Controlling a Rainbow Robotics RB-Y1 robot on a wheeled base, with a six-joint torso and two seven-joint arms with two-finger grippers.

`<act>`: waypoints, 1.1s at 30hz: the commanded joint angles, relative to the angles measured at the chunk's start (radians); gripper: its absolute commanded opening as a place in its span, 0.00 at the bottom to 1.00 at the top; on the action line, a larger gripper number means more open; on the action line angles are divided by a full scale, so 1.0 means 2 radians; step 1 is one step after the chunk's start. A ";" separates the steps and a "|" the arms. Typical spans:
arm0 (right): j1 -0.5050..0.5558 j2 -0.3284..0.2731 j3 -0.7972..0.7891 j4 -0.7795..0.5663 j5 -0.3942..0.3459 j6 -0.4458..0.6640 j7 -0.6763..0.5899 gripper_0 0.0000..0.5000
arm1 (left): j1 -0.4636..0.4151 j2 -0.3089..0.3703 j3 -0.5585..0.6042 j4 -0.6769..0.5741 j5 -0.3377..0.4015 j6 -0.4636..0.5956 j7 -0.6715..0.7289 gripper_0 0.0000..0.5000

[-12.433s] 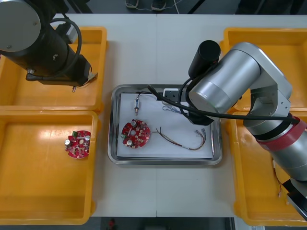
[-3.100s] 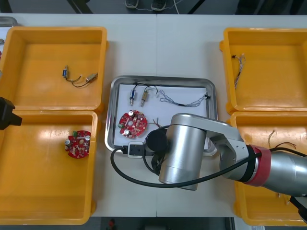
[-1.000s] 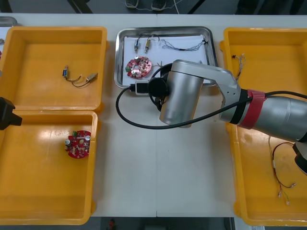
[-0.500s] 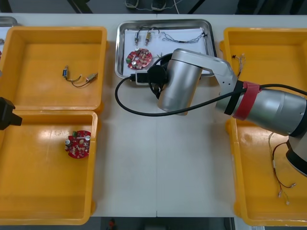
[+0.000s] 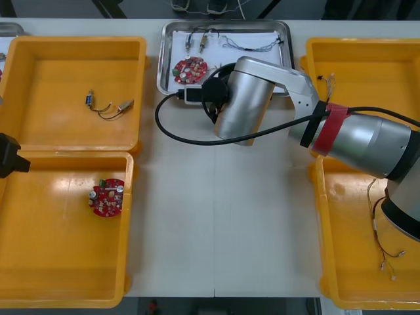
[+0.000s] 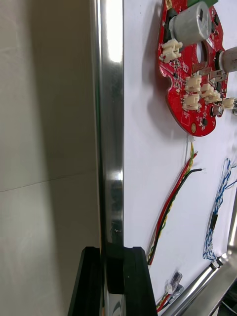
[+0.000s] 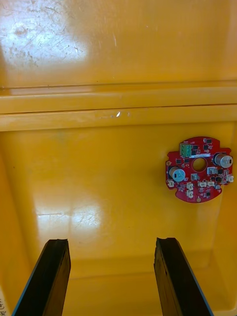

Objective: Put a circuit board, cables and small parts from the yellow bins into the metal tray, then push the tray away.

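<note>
**Where the Push Ends, Care Is Needed**

While the left jaws are held spread over a left yellow bin [image 5: 52, 249], the loaded metal tray [image 5: 163, 59], at the worktop's [image 5: 216, 216] far edge, is pinched by its rim in the right jaws; only a short, straight push is advised.

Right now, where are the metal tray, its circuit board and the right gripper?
metal tray [image 6: 109, 123]: right wrist view, shiny rim.
circuit board [image 5: 190, 69]: front view, board's centre.
right gripper [image 6: 112, 253]: right wrist view, between fingertips clamping the rim.

Light table [image 5: 216, 216], thin seam down middle — dark floor [image 5: 144, 8] strip beyond far edge.
</note>
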 commanded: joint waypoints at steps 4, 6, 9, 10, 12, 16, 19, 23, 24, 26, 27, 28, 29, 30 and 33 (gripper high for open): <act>-0.028 0.011 -0.022 0.006 0.014 -0.012 0.011 0.00 | 0.007 -0.004 0.012 -0.014 -0.005 0.003 0.009 1.00; -0.028 0.011 -0.022 0.006 0.016 -0.012 0.010 0.20 | 0.007 -0.004 0.012 -0.014 -0.005 0.003 0.009 1.00; -0.028 0.011 -0.022 0.006 0.018 -0.012 0.008 0.48 | 0.007 -0.004 0.012 -0.014 -0.005 0.003 0.009 1.00; -0.028 0.011 -0.022 0.006 0.018 -0.012 0.008 0.48 | 0.007 -0.004 0.012 -0.014 -0.005 0.003 0.009 1.00; -0.028 0.012 -0.022 0.006 0.017 -0.012 0.007 0.64 | 0.007 -0.004 0.012 -0.014 -0.005 0.003 0.009 1.00; -0.028 0.013 -0.022 0.006 0.017 -0.012 0.007 0.79 | 0.007 -0.004 0.012 -0.014 -0.005 0.003 0.009 1.00; -0.028 0.017 -0.022 0.006 0.017 -0.011 0.006 0.86 | 0.007 -0.004 0.012 -0.014 -0.005 0.003 0.009 1.00; -0.021 0.023 -0.032 0.002 0.016 -0.007 0.002 1.00 | 0.007 -0.004 0.012 -0.014 -0.005 0.003 0.009 1.00; -0.021 0.023 -0.032 0.002 0.016 -0.007 0.002 1.00 | 0.007 -0.004 0.012 -0.014 -0.005 0.003 0.009 1.00; -0.014 0.023 -0.033 -0.004 0.016 -0.002 0.000 1.00 | 0.007 -0.004 0.012 -0.014 -0.005 0.003 0.009 1.00; -0.004 0.023 -0.038 -0.010 0.016 0.001 -0.004 1.00 | 0.007 -0.004 0.012 -0.014 -0.005 0.003 0.009 1.00; -0.002 0.023 -0.038 -0.011 0.016 0.001 -0.004 1.00 | 0.007 -0.004 0.012 -0.014 -0.005 0.003 0.009 1.00; 0.007 0.023 -0.044 -0.018 0.016 0.006 -0.004 1.00 | 0.007 -0.004 0.012 -0.014 -0.005 0.003 0.009 1.00; 0.012 0.023 -0.048 -0.025 0.016 0.012 -0.004 1.00 | 0.007 -0.004 0.012 -0.014 -0.005 0.003 0.009 1.00; 0.024 0.023 -0.056 -0.048 0.016 0.043 -0.005 1.00 | 0.007 -0.004 0.012 -0.014 -0.005 0.003 0.009 1.00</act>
